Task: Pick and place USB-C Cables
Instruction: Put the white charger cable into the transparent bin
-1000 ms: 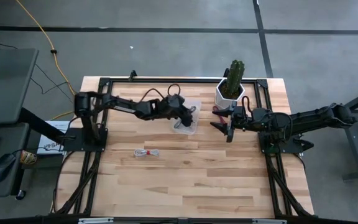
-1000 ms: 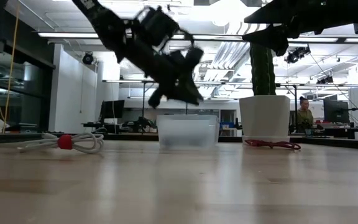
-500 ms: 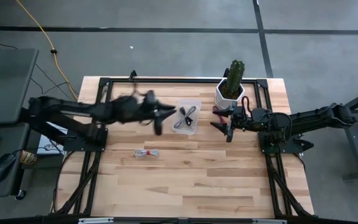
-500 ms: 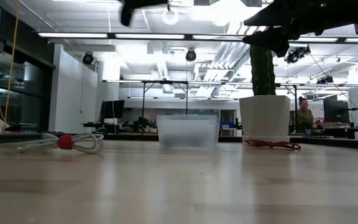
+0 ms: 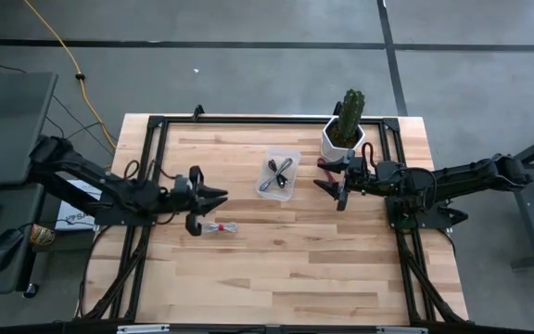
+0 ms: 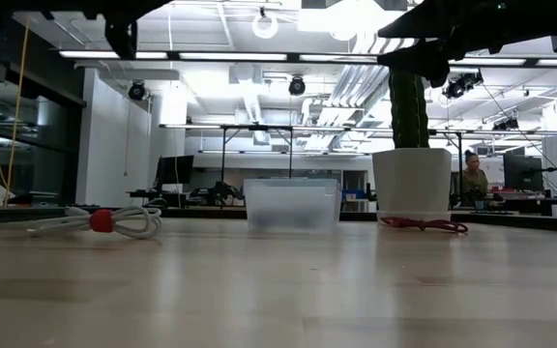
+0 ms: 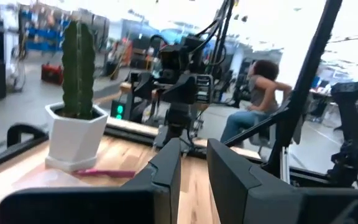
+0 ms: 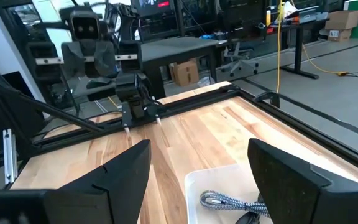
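Left gripper [image 5: 219,198]: I am hovering it, fingers narrowly parted, empty | whitish cable [image 5: 219,227]: lying just below-ahead, long axis crosswise | right gripper [image 5: 335,191]: waiting open, farther.

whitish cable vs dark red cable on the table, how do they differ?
Colour: the whitish cable is pale with a red spot at its middle; the dark red cable is one colour throughout.
Place: the whitish cable lies on open tabletop beside the left gripper; the dark red cable lies at the foot of the cactus pot, near the right gripper.
Shared: both lie loose on the table, outside the clear bin.
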Controlling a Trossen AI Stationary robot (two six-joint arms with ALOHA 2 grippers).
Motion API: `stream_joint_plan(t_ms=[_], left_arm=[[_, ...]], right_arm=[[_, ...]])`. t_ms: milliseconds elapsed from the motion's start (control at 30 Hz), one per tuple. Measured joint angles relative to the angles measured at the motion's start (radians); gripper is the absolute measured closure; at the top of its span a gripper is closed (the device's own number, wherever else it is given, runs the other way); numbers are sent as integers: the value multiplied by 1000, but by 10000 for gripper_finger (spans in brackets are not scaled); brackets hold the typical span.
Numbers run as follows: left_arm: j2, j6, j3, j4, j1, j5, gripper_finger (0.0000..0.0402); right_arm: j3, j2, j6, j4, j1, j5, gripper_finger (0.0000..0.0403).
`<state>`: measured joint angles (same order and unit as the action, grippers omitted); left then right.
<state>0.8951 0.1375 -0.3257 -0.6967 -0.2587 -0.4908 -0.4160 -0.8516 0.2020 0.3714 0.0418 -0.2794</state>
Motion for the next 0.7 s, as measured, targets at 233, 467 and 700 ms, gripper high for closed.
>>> stream_joint_plan(t_ms=[233, 467, 700], left_arm=[[0, -45, 39, -58, -2, -3, 342], [0, -44, 39, -57, 10, -14, 342], [0, -37, 39, -56, 10, -14, 342]], right_arm=[[0, 0, 8, 4, 0, -18, 142], [0, 0, 9, 4, 0, -19, 142], [0, 0, 11, 4, 0, -20, 142]])
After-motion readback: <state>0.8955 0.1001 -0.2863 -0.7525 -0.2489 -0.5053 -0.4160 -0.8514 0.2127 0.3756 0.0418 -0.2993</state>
